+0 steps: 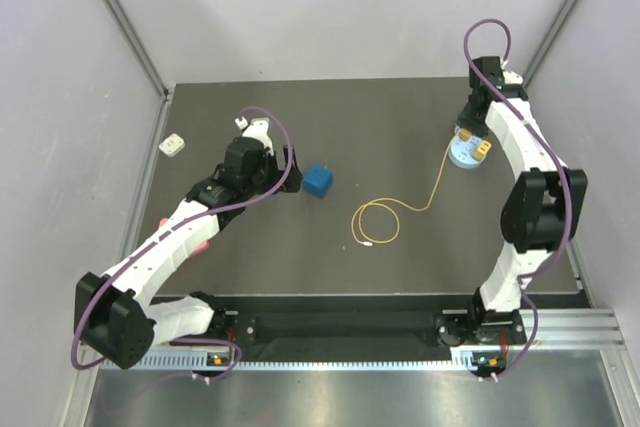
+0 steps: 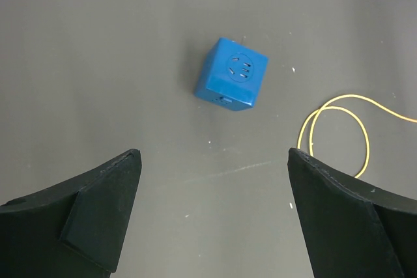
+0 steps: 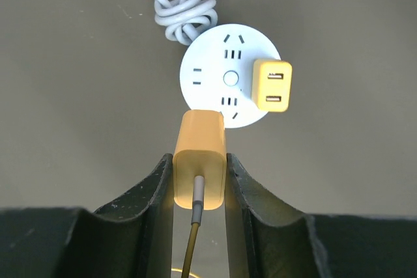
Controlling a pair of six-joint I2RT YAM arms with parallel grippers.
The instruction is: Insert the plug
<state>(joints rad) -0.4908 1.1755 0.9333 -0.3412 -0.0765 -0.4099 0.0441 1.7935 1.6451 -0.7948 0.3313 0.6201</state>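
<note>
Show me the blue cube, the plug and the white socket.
blue cube [image 2: 238, 69]: left wrist view, its top face.
plug [image 3: 199, 153]: right wrist view, its yellow body.
white socket [image 3: 210, 88]: right wrist view, its face.

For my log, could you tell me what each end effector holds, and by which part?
The right end effector grips the plug by its cable-end sides; left end effector holds nothing.

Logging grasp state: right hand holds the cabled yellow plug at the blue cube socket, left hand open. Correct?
Wrong socket. The right hand holds the plug at the round white socket, not the blue cube, as the right wrist view shows. The left hand is open, as stated.
</note>
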